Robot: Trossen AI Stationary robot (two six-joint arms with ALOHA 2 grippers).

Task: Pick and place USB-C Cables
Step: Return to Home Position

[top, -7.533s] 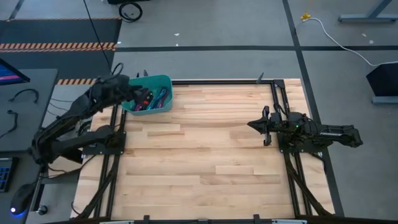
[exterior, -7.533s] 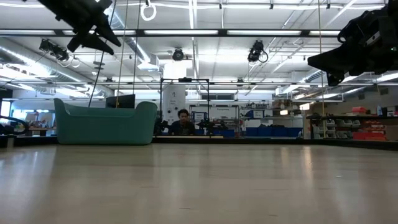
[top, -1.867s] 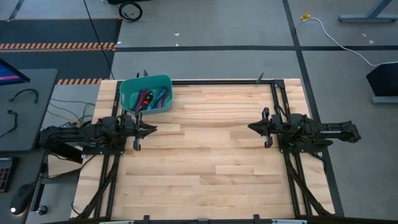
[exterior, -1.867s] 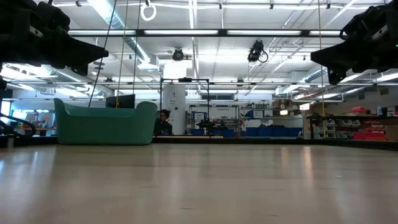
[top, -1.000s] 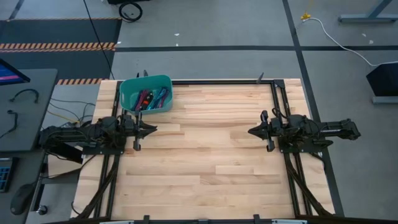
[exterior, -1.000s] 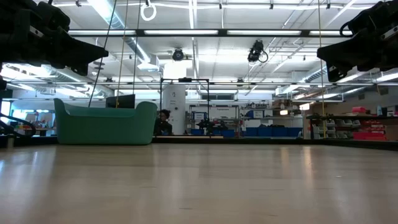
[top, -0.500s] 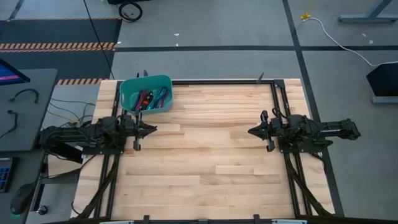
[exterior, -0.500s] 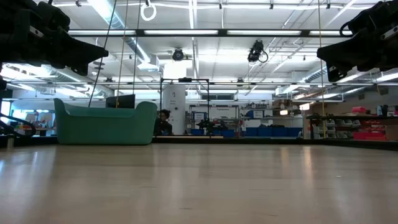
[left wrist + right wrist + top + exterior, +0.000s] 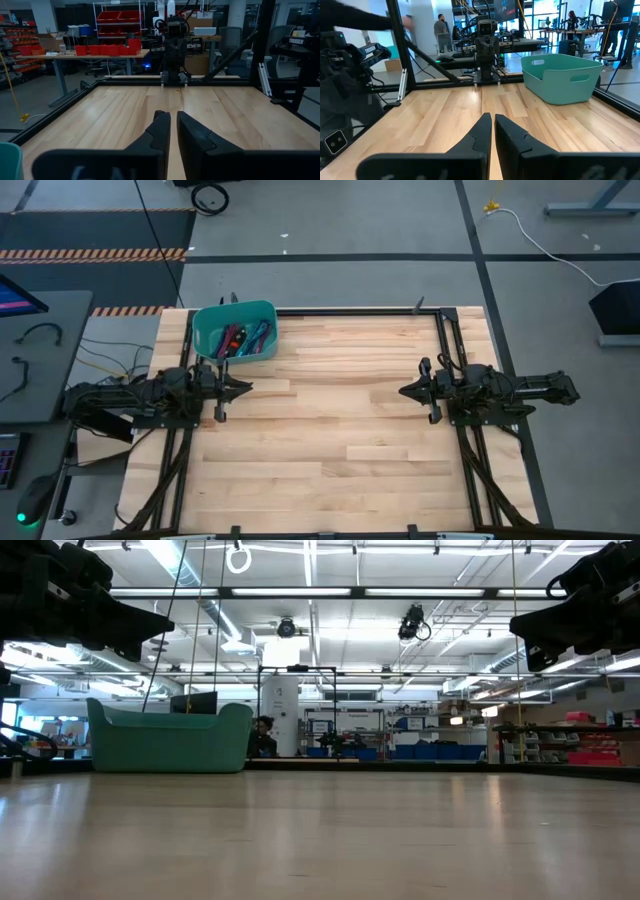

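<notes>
Wooden table (image 9: 330, 430), teal bin (image 9: 203, 325) holding cables (image 9: 243, 338), seemingly several, left gripper (image 9: 244, 387) near.

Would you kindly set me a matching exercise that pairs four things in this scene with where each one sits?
Things:
1. teal bin
2. USB-C cables
3. left gripper
4. right gripper

Places:
A. above the right side of the table
B. inside the bin
C. on the table's far left corner
D. above the table's left edge, close to the bin

Pairs: 1-C, 2-B, 3-D, 4-A

Arms folded, left pincer (image 9: 246, 387) and right pincer (image 9: 403, 391) closed, facing inward.
</notes>
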